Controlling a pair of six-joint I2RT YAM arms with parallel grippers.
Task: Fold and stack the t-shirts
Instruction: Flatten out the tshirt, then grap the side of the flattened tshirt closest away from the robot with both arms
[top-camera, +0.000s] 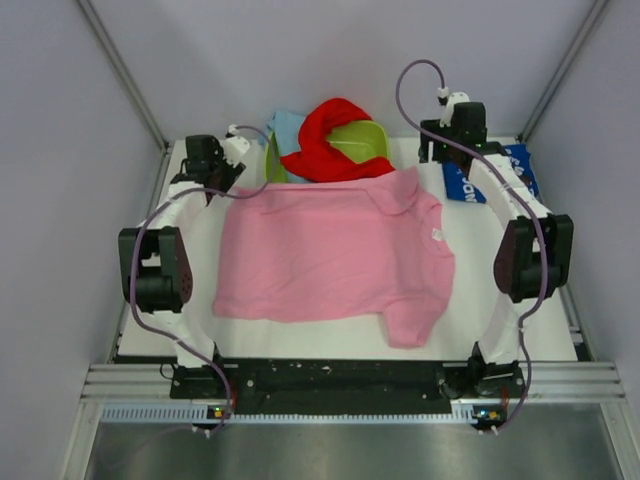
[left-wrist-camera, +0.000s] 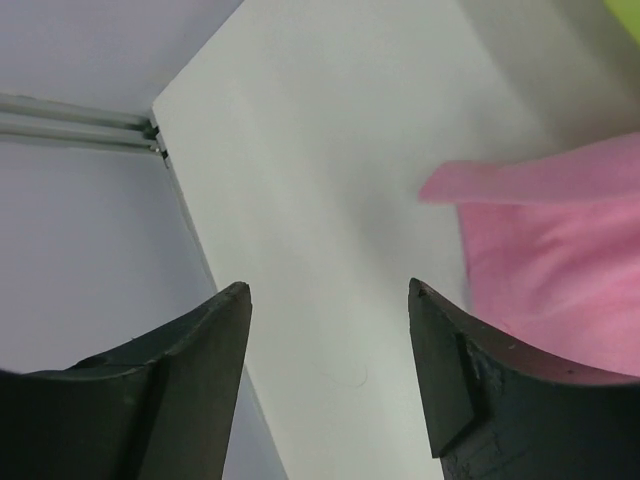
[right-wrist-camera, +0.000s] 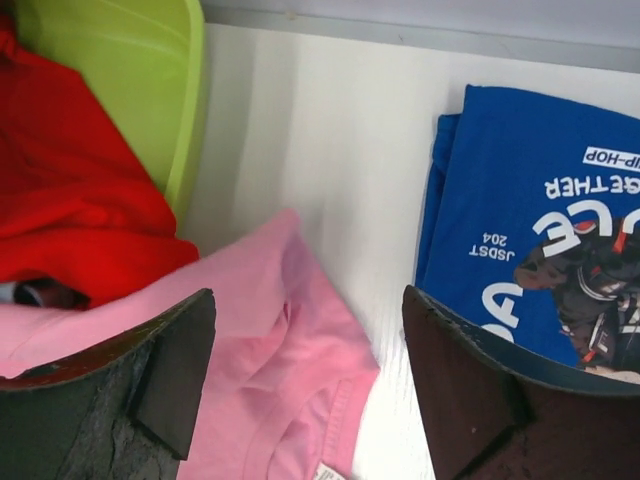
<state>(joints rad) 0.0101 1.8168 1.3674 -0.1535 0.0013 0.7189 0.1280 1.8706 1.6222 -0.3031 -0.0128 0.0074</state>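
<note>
Pink t-shirt (top-camera: 330, 250) lies spread flat across the middle of the bench (top-camera: 465, 310), hem toward the left edge, neck and both sleeves toward the right. One sleeve reaches to the far edge. The other is bunched toward the near edge.

Left fingers (left-wrist-camera: 200, 380) stand apart with nothing between them, above bare bench at the far left corner, just beside the pink hem. Right fingers (right-wrist-camera: 470, 400) are likewise parted and empty, near the far edge between the far sleeve and the blue shirt.

A blue t-shirt (right-wrist-camera: 510, 200) lies folded at the far right corner. A red t-shirt (top-camera: 325, 140) drapes over a green tub (top-camera: 365, 140) at the far edge, with a light blue t-shirt (top-camera: 285, 125) behind it.

Hazards, as judged:
- The red cloth overlaps the far pink edge. A grasp there may catch both and drag the red shirt or the tub.
- The right fingers sit between the pink sleeve and the blue shirt. A sideways drift may disturb that finished fold.
- A shallow pinch may lift one layer only and skew the fold.
- The bunched near sleeve may fold in crooked.
</note>
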